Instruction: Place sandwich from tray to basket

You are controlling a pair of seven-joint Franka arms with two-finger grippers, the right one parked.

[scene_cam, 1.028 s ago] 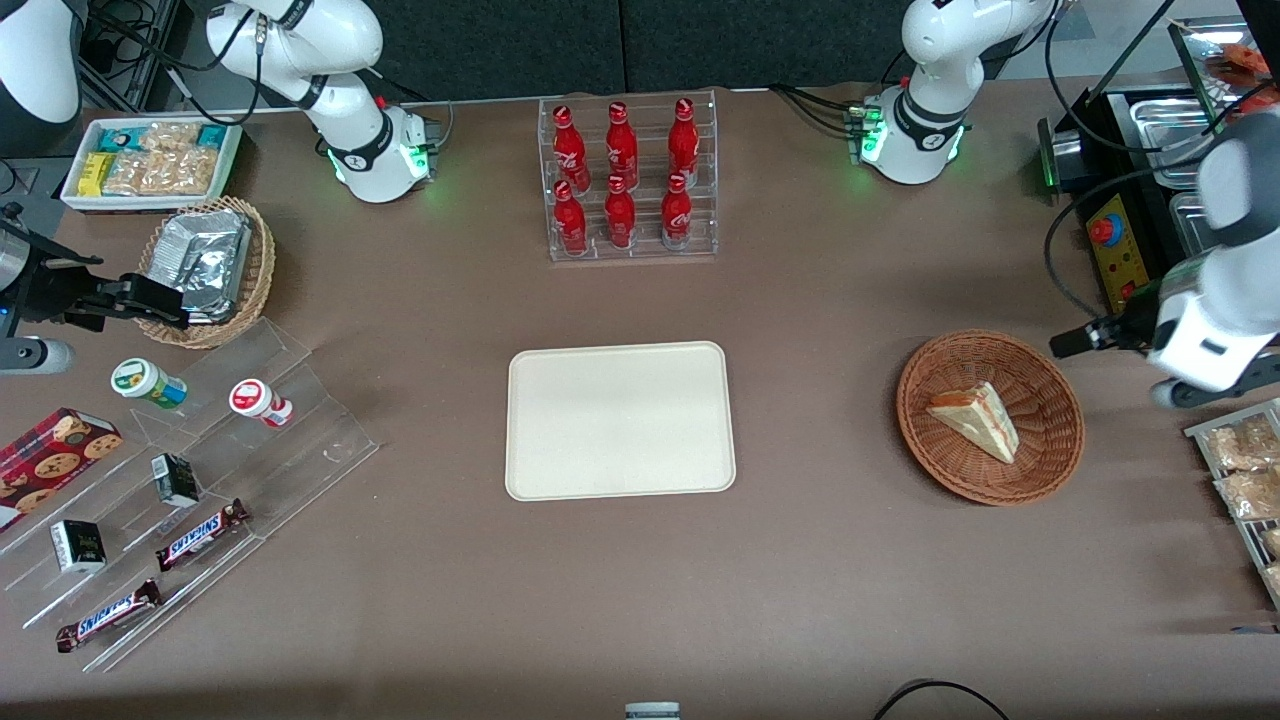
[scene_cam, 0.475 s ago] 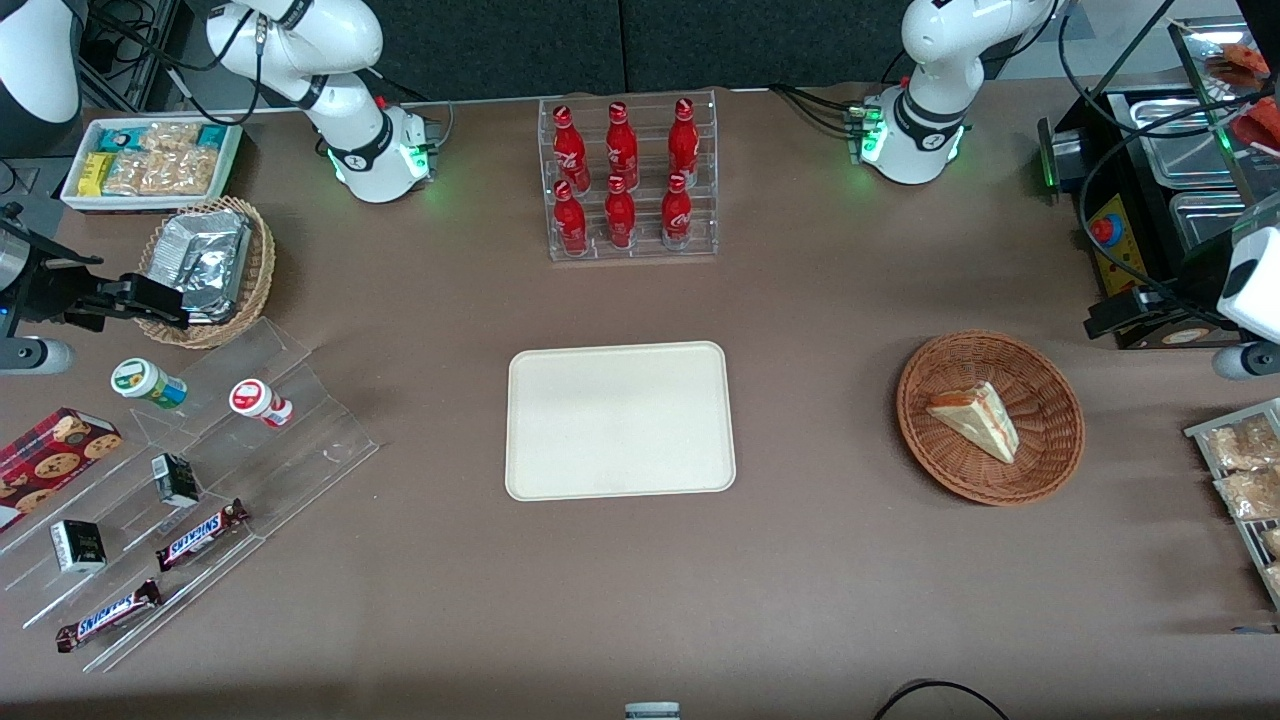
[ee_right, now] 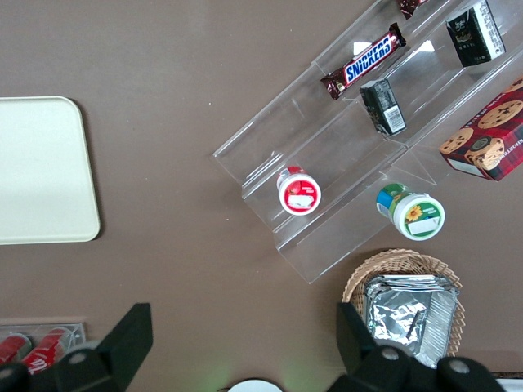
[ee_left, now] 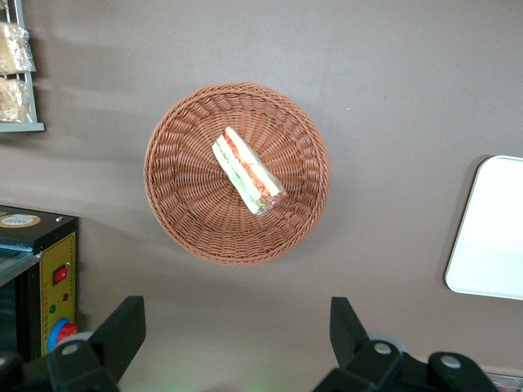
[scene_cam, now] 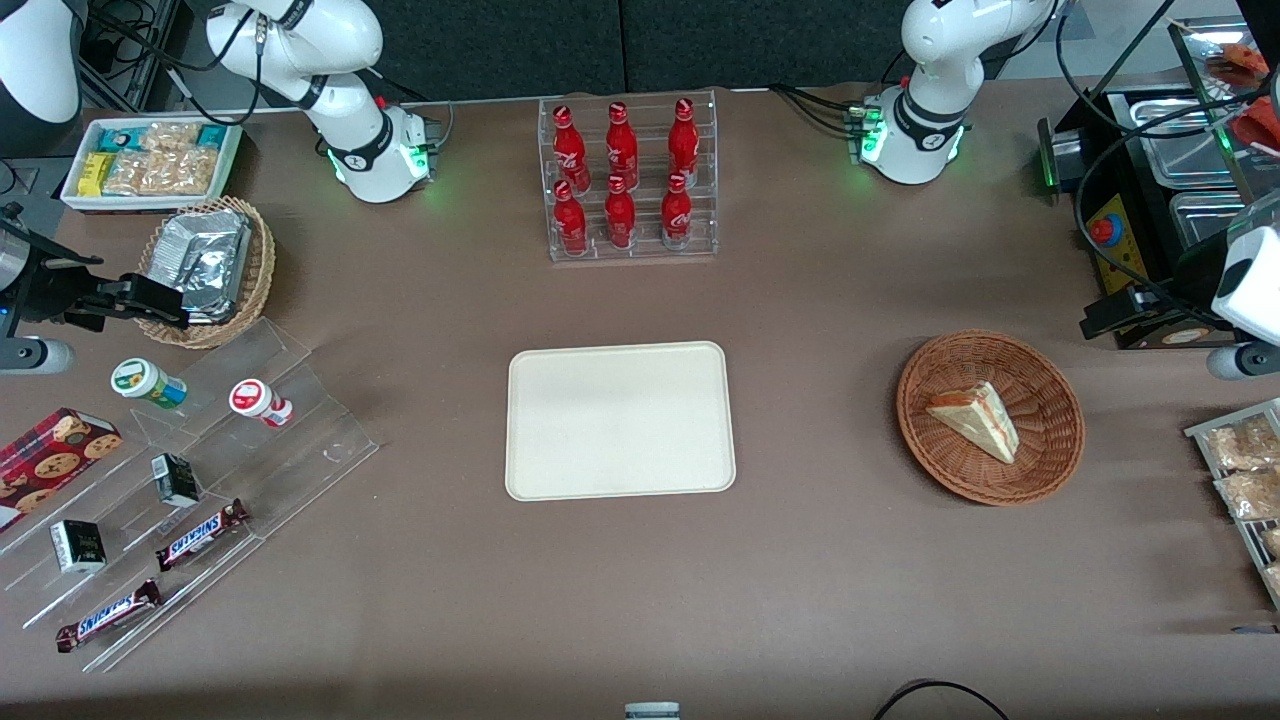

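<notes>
Toward the working arm's end of the table, beside the toaster oven, my gripper (scene_cam: 1105, 322) hangs in the front view; in its wrist view the gripper (ee_left: 238, 314) stands open with nothing between its fingers. A wrapped sandwich wedge (scene_cam: 980, 420) lies inside the round brown wicker basket (scene_cam: 930, 366), nearer to the front camera than my gripper and apart from it. The left wrist view shows the same sandwich (ee_left: 248, 170) in the basket (ee_left: 180, 204). The white tray (scene_cam: 620, 422) holds nothing and lies beside the basket.
A toaster oven (scene_cam: 1115, 245) stands by my gripper. Nearer the front camera is a rack (scene_cam: 1243, 415) of wrapped bread. A clear bin (scene_cam: 632, 252) of red bottles stands farther from that camera than the tray. A clear stepped shelf (scene_cam: 330, 440) with snacks is toward the parked arm's end.
Over the last second my gripper has mainly moved up, with only a little level movement, with hardly any motion lately. The sandwich and basket have stayed in place.
</notes>
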